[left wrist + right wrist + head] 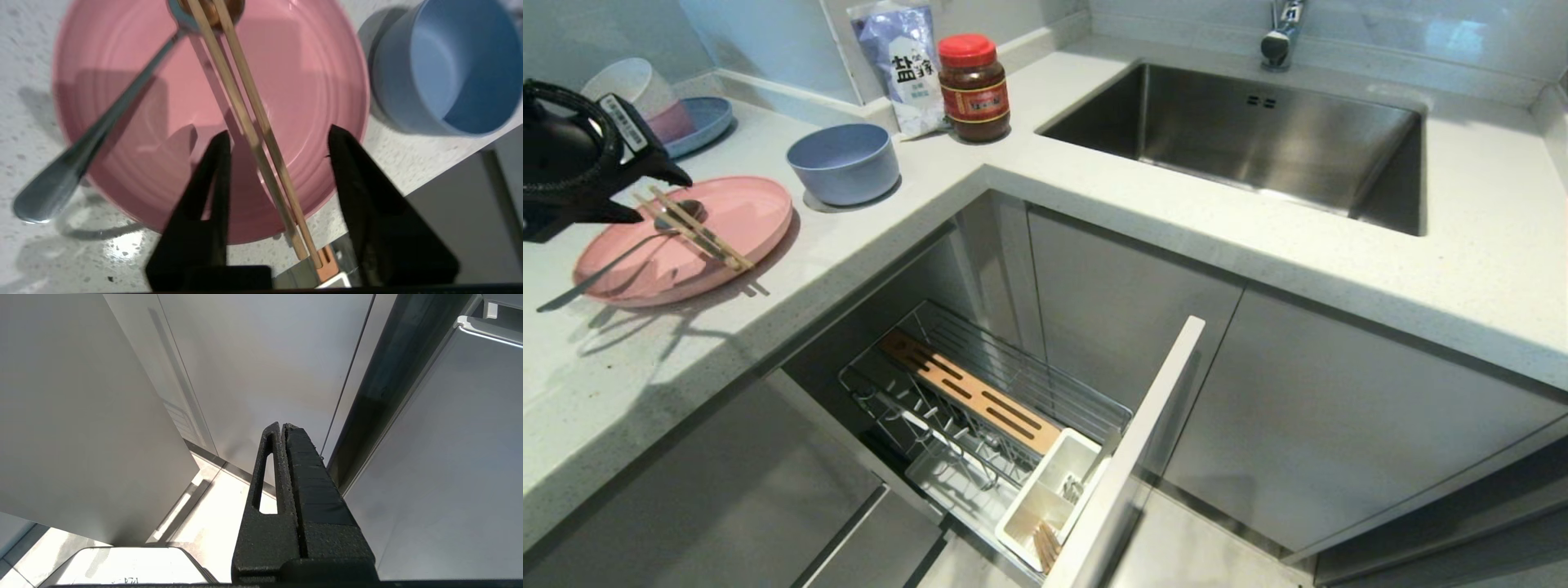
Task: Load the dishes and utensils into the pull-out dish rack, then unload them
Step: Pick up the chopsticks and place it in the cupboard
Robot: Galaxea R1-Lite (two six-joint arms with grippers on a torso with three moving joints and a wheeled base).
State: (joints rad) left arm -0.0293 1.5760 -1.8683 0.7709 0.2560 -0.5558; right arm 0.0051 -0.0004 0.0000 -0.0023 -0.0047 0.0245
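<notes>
Chopsticks point(249, 122) on pink plate point(318, 77), between fingers of open, empty left claw point(278, 141).

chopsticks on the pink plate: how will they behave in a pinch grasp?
The chopsticks look thin and stiff. They lie loose side by side, propped on the spoon, so they may roll apart or pivot. The left gripper straddles both, open.

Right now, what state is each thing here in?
pull-out dish rack: pulled out, no dishes in it
pink plate: on counter, spoon and chopsticks lying across it
blue-grey bowl: upright, empty
left tool: open, over the chopsticks
right tool: shut, parked by the cabinets
</notes>
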